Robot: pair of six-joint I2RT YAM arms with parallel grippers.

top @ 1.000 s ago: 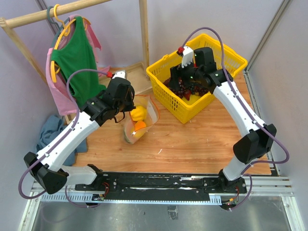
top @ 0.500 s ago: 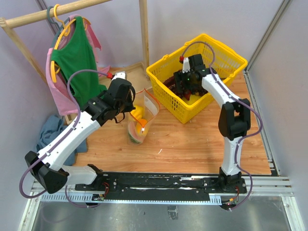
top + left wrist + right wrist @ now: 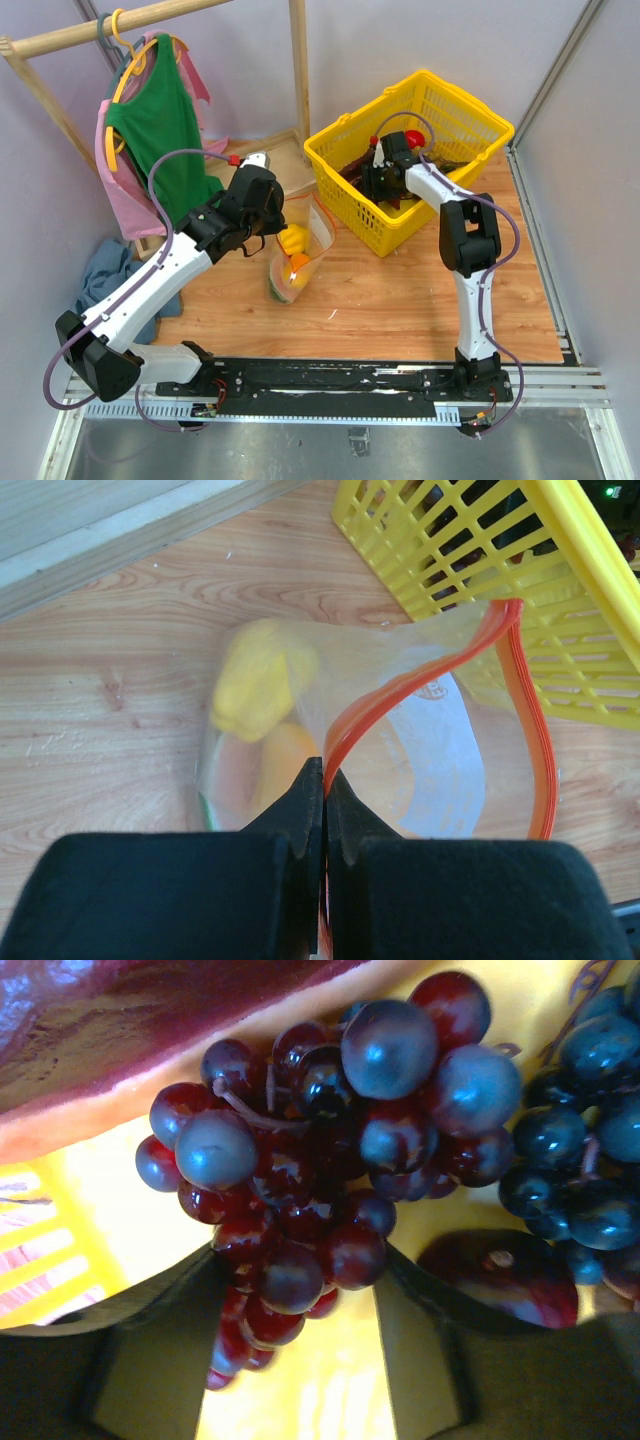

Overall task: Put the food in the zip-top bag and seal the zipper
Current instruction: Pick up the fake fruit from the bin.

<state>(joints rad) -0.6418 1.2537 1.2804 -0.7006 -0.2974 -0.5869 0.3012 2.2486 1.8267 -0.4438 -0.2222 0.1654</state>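
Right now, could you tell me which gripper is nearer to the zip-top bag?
Left. The left gripper pinches the zipper of the zip-top bag; the right gripper is apart from it, down inside the yellow basket.

Robot arms: two; left gripper (image 3: 323, 780), right gripper (image 3: 300, 1260). Yellow basket (image 3: 350, 205): one. Zip-top bag (image 3: 320, 235): one, containing one yellow bell pepper (image 3: 290, 240), one orange, one watermelon slice (image 3: 284, 291). Grape bunches: two, reddish bunch (image 3: 290, 1190), dark bunch (image 3: 590, 1160). Red round fruit (image 3: 414, 138): one. Hanging garments: two, green garment (image 3: 160, 130), pink garment (image 3: 118, 195).

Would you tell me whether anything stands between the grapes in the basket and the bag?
Yes, the yellow basket's wall stands between the grapes and the zip-top bag; the bag's mouth itself looks open and unblocked.
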